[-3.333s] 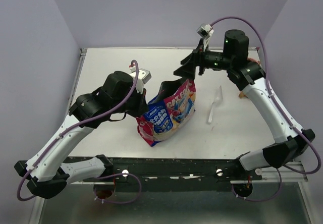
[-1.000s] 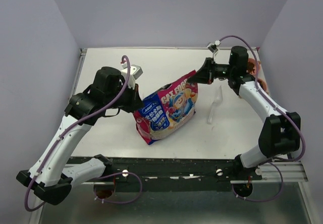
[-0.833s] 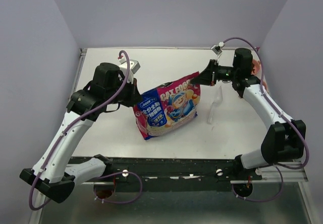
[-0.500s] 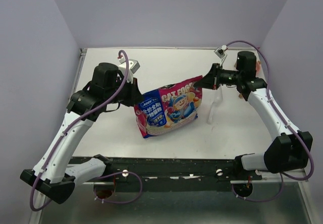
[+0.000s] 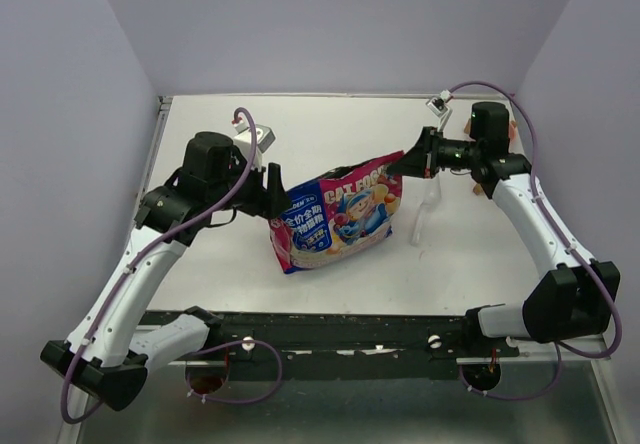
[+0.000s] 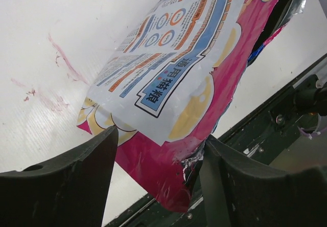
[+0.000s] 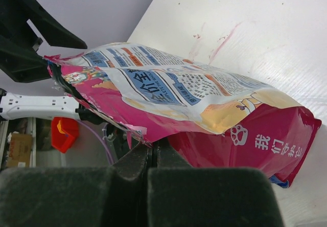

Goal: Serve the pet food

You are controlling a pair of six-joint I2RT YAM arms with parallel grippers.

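Corner of bag (image 5: 335, 219) being pinched by closed right gripper (image 5: 397, 167); left gripper (image 5: 277, 196) being held open beside bag. Hidden pet food presumably inside. Risk: bag being tipped by one-corner hold, food being spilled.

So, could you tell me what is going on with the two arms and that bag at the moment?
The two arms are handling a pink-and-blue pet food bag on the table. The right gripper is shut on its top edge; the left gripper stands open, fingers either side of the bag's other end, not gripping. A clear scoop lies untouched beside the bag. No kibble is visible.
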